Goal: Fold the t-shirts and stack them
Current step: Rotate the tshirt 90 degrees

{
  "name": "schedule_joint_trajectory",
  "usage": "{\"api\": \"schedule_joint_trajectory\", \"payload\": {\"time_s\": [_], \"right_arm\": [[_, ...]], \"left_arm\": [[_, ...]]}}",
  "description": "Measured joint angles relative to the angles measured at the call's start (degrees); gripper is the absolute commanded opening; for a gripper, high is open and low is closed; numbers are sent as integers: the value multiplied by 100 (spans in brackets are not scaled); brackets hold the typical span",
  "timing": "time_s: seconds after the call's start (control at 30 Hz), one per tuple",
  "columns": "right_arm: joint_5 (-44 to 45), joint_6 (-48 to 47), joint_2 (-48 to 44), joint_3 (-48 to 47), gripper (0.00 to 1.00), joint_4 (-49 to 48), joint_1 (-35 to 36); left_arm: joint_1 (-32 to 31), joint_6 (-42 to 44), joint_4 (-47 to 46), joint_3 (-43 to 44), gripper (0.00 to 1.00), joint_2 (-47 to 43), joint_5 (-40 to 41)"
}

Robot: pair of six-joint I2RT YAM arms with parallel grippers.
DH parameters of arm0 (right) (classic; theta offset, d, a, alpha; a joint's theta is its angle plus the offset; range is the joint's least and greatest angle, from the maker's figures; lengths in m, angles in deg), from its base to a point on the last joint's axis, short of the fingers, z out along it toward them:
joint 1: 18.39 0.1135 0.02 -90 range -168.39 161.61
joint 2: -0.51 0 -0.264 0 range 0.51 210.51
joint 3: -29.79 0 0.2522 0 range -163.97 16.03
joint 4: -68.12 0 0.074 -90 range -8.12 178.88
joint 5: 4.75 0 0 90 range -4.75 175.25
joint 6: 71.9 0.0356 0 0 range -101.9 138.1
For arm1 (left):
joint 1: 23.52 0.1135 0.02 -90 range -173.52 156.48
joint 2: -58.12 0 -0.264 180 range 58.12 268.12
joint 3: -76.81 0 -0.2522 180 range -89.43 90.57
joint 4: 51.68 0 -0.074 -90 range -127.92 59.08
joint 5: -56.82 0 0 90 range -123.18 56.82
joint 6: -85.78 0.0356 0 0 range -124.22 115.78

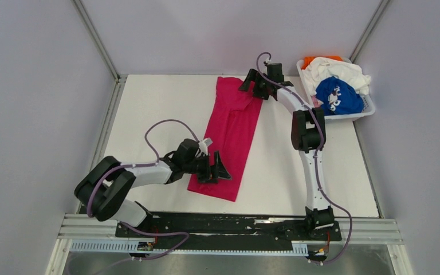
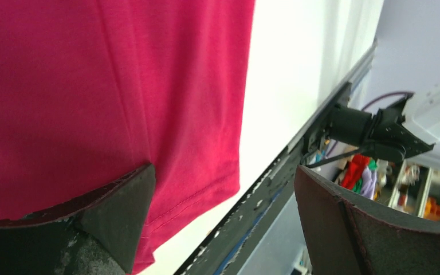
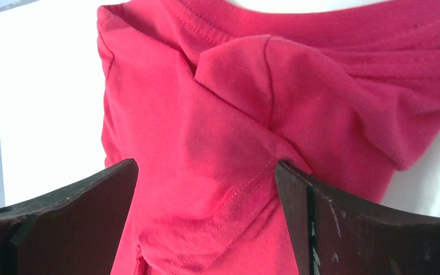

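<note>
magenta t-shirt point(image 1: 230, 135) — narrow folded strip, flat

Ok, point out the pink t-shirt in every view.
Top external: pink t-shirt lies at centre, slanting from far to near.
Left wrist: fills the upper left, hem at the bottom.
Right wrist: fills the frame, collar on top.
Shared landmark: white table beside it.

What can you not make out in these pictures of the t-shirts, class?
Orange cloth t-shirt: top view, mostly buried under the white cloth t-shirt in the white slotted plastic basket.
Royal blue t-shirt's white print: top view, too small to read.
Magenta-pink t-shirt's hem: right wrist view, cut off by the bottom edge.
</note>
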Motion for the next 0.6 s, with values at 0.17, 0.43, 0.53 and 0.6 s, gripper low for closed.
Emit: {"api": "schedule_joint_trajectory", "payload": {"time_s": [0.17,0.43,0.53,0.6], "right_arm": [[-367,-37,575,-946,100,96,59],[20,-634,437,-1121,100,356,107],[234,-754,-330,-254,100,400,116],[407,-745,-1231,758,100,424,125]], "left_arm": [[-503,59,-256,695,100,896,-411],[-817,584,1029,1008,100,422,-153],[-822,745,1508,1040,100,-107,94],[-822,841,1816,1058,100,-448,297]]}}
